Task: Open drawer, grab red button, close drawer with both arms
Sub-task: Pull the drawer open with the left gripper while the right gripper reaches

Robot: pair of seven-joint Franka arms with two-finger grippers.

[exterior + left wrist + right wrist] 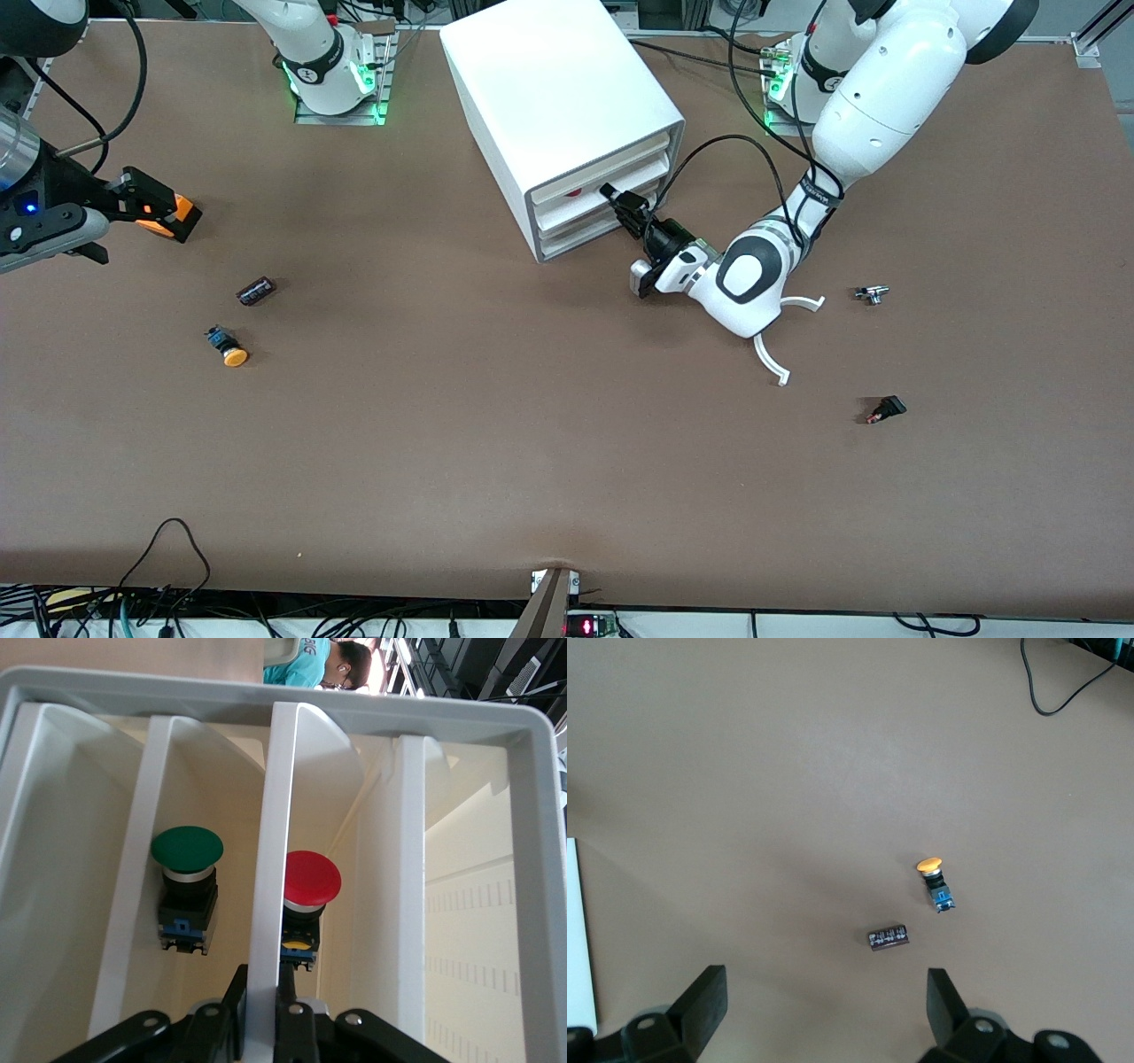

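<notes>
The white cabinet (pixel 558 97) stands at the back middle of the table, and its drawer (pixel 576 197) shows a red spot in the gap. My left gripper (pixel 622 202) is at the drawer's front, shut on the white front panel (pixel 266 859); in the left wrist view its gripper (pixel 262 988) clamps that panel edge-on. The red-capped button (pixel 311 879) lies inside, just past one fingertip. A green-capped button (pixel 186 850) lies in the neighbouring compartment. My right gripper (pixel 159 213) hangs open and empty over the table at the right arm's end; in the right wrist view the gripper (pixel 824 997) shows bare table between its fingers.
An orange-yellow-capped button (pixel 228 347) and a dark cylinder (pixel 256 291) lie on the table below the right gripper; both show in the right wrist view, the button (pixel 932 875) and the cylinder (pixel 889 936). White curved pieces (pixel 778 359), a small metal part (pixel 873 294) and a black part (pixel 886 409) lie near the left arm.
</notes>
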